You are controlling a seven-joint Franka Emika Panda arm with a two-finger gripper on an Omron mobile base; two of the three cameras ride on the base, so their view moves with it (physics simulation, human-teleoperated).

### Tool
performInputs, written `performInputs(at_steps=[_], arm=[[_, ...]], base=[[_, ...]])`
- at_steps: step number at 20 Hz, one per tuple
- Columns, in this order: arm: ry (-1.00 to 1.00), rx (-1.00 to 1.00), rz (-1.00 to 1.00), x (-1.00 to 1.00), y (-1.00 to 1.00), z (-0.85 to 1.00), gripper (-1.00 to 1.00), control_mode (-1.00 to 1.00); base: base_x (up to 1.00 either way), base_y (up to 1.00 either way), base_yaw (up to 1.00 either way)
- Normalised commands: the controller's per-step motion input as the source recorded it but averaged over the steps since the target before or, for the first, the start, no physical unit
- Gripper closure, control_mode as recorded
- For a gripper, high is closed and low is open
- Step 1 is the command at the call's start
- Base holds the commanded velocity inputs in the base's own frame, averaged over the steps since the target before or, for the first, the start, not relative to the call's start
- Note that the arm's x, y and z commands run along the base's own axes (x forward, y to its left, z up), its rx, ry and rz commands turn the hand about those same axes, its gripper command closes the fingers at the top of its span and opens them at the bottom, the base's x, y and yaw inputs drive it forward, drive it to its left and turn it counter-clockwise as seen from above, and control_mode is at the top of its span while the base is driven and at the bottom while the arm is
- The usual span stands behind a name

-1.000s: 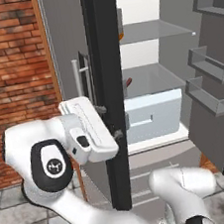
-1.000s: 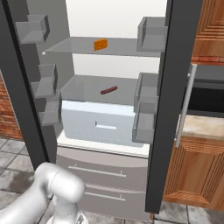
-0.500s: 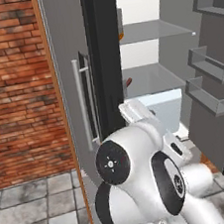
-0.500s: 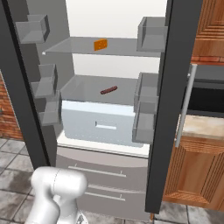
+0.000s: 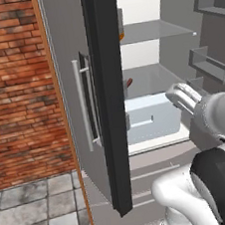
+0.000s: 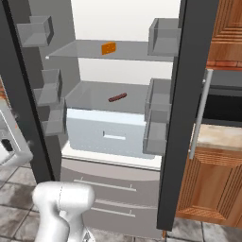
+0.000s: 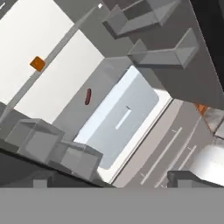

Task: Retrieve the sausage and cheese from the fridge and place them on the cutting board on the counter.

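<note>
The fridge [image 6: 186, 94] stands with both doors open. On its upper glass shelf lies the orange cheese [image 6: 108, 47], also seen in the hand view [image 7: 37, 64]. The dark red sausage [image 6: 117, 97] rests on the lower shelf above the pale drawer [image 6: 109, 134]; the hand view shows it too [image 7: 88, 96], and its tip peeks past the door edge [image 5: 129, 82]. My gripper [image 7: 114, 180] is open with nothing between its fingers, well back from the shelves and facing into the fridge. The counter [image 6: 220, 136] shows at the right. The cutting board is out of view.
The left fridge door [image 5: 112, 99] juts out edge-on toward me, its silver handle [image 5: 83, 106] facing a brick wall [image 5: 13, 87]. Door bins [image 6: 163, 113] line both doors. Freezer drawers [image 6: 113, 189] sit below. A black appliance [image 6: 222, 101] and wooden cabinets [image 6: 212, 184] stand right of the fridge.
The arm has swung from the outer edge of the left door across to the right, so the hand now faces the open fridge interior. The gripper stays open; cheese and sausage have not moved.
</note>
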Motion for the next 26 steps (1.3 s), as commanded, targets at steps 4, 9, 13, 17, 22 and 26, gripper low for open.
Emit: performInputs(at_steps=[4,9,13,17,22,26], arm=[[0.09,0.3,0.46,1.0,-0.36,-0.08,-1.0,-1.0],[-0.02,0.09,0.31,1.0,0.06,-0.53,-1.0,-1.0],[0.0,0.02,0.16,0.95,0.16,-0.57,-1.0,-1.0],[0.07,0.05,0.07,0.79,0.0,-0.07,-1.0,-1.0],[0.07,0.08,0.05,0.62,0.0,0.0,-1.0,-1.0],[0.02,0.07,0.03,0.63,0.0,-0.01,-1.0,-1.0]], base=[[0.0,0.0,0.0],[0.0,0.0,0.0],[0.0,0.0,0.0],[0.0,0.0,0.0],[0.0,0.0,0.0],[0.0,0.0,0.0]])
